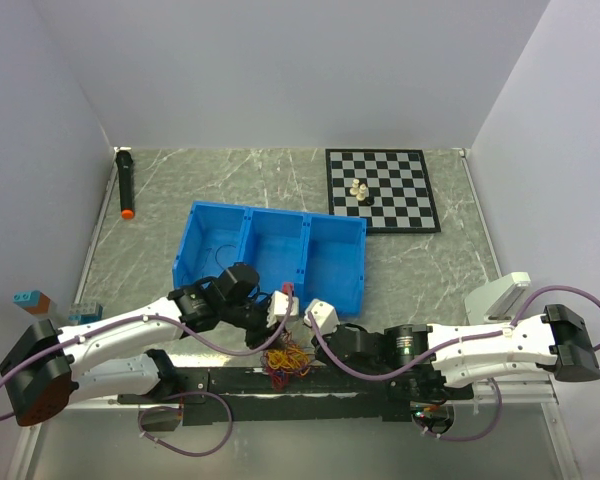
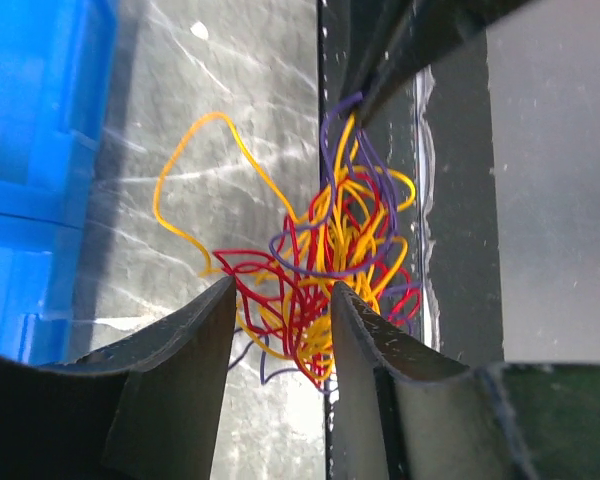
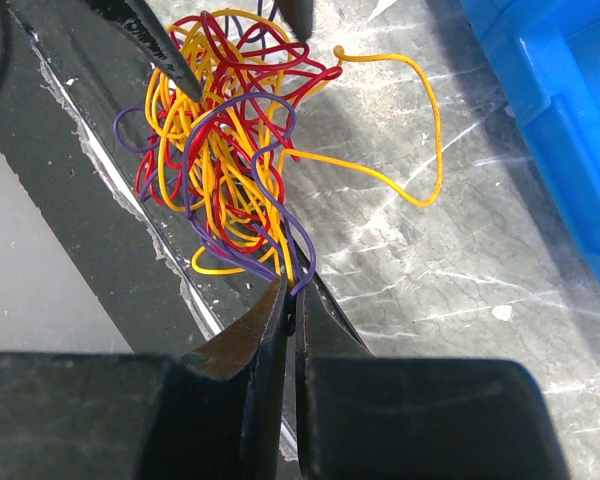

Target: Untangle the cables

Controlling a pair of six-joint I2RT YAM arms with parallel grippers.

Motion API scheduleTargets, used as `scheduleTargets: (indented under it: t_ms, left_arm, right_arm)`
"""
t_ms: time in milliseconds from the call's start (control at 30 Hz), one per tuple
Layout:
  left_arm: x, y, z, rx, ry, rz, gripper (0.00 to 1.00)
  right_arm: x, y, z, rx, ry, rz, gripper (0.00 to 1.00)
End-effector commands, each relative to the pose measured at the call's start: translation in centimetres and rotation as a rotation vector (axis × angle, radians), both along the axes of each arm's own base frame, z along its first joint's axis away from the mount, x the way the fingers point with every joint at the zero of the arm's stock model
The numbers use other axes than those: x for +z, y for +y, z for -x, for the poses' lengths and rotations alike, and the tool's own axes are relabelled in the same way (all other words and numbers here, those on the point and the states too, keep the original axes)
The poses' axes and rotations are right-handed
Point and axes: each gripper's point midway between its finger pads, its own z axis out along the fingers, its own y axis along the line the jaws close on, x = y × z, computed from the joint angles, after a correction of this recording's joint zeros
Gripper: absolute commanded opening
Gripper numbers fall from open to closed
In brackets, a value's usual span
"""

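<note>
Just on the near side of the blue bin (image 1: 270, 255), top view: cables (image 1: 288, 360) sit as one small clump at the counter (image 1: 230, 185) edge, where it meets the black base rail (image 1: 230, 380). Left hand (image 1: 278, 325) and right hand (image 1: 308, 335) converge on it from either side, neither clearly nearer. Hand states aren't readable from up here.

Left wrist view: left hand (image 2: 280, 295) has its fingers (image 2: 180, 380) apart, straddling the near lobe of the cables (image 2: 330, 250). Red and yellow strands sit in the gap, not visibly pinched. Clump is dead ahead of the tips, bin off to the left. Right hand (image 2: 370, 85) comes in from the far side, with a purple strand (image 2: 335, 140) running up to its tip.

Right wrist view: right hand (image 3: 290, 305) is pressed together, clamped on the purple strand plus what looks like a yellow one at the clump's end. Cables (image 3: 225, 140) lie in a slack tangle from it to the left hand's fingertips (image 3: 165, 45). The long axis, such as it is, runs hand to hand, roughly parallel to the bin's front wall. One free yellow loop (image 3: 420, 150) points toward the bin.

My read: the next pull goes along that axis with the hands separating, and purple gets tensioned first.
</note>
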Motion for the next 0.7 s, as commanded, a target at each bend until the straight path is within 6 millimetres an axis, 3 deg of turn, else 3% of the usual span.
scheduleTargets:
  t_ms: [0, 67, 200, 300, 500, 667]
  left_arm:
    - [0.3, 0.2, 0.2, -0.042, -0.039, -0.005, 0.46]
    - [0.2, 0.3, 0.0, -0.042, -0.051, -0.015, 0.43]
    - [0.1, 0.0, -1.8, 0.017, -0.133, -0.014, 0.24]
    - [0.2, -0.2, -2.8, 0.037, -0.175, -0.009, 0.18]
    - [0.3, -0.3, -2.5, 0.017, -0.176, 0.003, 0.01]
    - [2.4, -0.1, -4.2, 0.056, -0.255, -0.018, 0.01]
  right_arm:
    - [2.3, 1.4, -0.3, -0.017, -0.02, -0.072, 0.0]
    - [2.5, 1.4, -0.3, -0.018, -0.019, -0.08, 0.0]
    - [2.5, 1.4, -0.3, -0.019, -0.018, -0.082, 0.0]
    - [2.5, 1.5, -0.3, -0.017, -0.019, -0.083, 0.0]
    - [2.5, 1.4, -0.4, -0.019, -0.023, -0.083, 0.0]
    - [1.8, 1.1, -0.4, -0.038, -0.01, -0.065, 0.0]
